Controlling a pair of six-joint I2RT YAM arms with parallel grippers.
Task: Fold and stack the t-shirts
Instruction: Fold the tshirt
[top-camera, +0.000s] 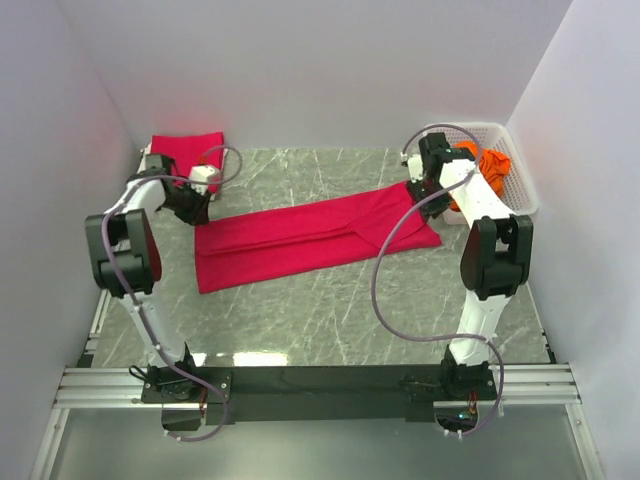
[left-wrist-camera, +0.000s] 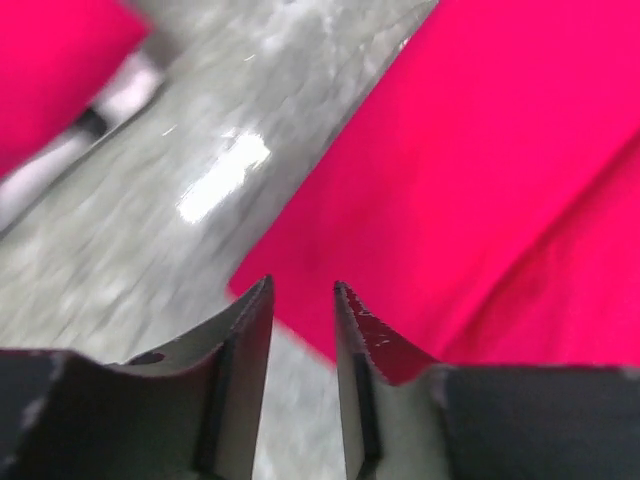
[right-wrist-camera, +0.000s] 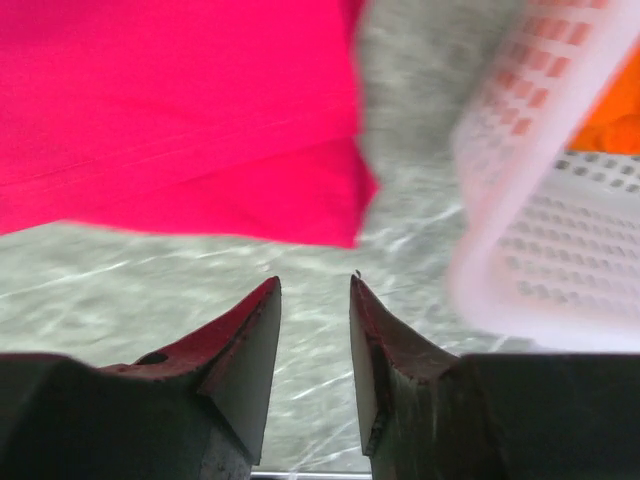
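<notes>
Here the folded crimson t-shirt (top-camera: 310, 240) lies mid-table; left gripper (left-wrist-camera: 302, 285) at its 9 o'clock end, right gripper (right-wrist-camera: 315, 280) at 3 o'clock, both parted and empty; orange t-shirt (top-camera: 492, 162) at 2 o'clock.

Top view: bright, even, diffuse light from overhead, sharp throughout. Soft faint shadows under the arms on the table (top-camera: 330, 300). Pale glare strip on the table at 6 o'clock. Red shirt (top-camera: 315, 240) heavily saturated, folds readable.

Left wrist view: background blurred, streaked diagonally. White glare patch on the table at 10 o'clock. Shirt oversaturated, texture lost. Left fingers (left-wrist-camera: 245, 380) at 6 o'clock sharper, dark.

Right wrist view: blur heaviest at 3 o'clock, where the basket (right-wrist-camera: 540, 200) is smeared and its holes ghosted. Shirt edge soft, table veins streaked. Right fingers (right-wrist-camera: 245, 370) at 6 o'clock in focus, shaded.
</notes>
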